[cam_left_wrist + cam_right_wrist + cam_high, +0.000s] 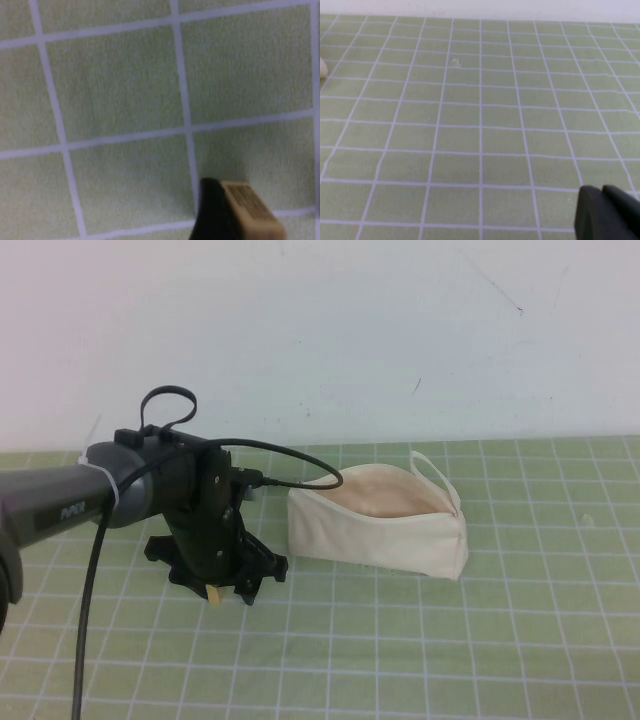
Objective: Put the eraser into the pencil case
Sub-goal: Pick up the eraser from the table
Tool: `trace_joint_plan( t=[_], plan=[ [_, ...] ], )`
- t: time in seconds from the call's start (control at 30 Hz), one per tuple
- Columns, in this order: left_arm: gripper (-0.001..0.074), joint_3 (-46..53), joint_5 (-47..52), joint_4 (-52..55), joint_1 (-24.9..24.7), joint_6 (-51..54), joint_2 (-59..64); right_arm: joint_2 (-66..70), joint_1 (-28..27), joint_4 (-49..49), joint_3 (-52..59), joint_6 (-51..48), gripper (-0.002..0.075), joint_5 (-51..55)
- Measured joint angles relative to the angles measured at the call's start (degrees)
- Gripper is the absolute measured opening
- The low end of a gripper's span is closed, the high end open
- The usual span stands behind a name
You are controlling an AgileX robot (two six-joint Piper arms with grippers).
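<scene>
My left gripper rests on the green grid mat, left of the pencil case, and is shut on the eraser. In the left wrist view the eraser is a small yellow block with a barcode label, pressed against a black finger. The pencil case is a cream-white fabric pouch lying open at the middle of the mat, tan lining showing, loop strap at its right end. My right gripper is out of the high view; its black fingers are together above bare mat.
The green grid mat covers the table up to a white wall at the back. A black cable hangs from my left arm down to the front left. A cream edge shows at the border of the right wrist view.
</scene>
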Motion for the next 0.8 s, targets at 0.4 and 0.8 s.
trace_joint_plan(
  t=[0.4, 0.8],
  plan=[
    [0.0093, 0.00, 1.03, 0.79, 0.02, -0.66, -0.55, 0.00, 0.00, 0.00, 0.00, 0.00, -0.0001, 0.00],
    [0.0093, 0.00, 3.38, -5.27, -2.21, 8.26, -21.27, 0.00, 0.00, 0.00, 0.00, 0.00, -0.0001, 0.00]
  ],
)
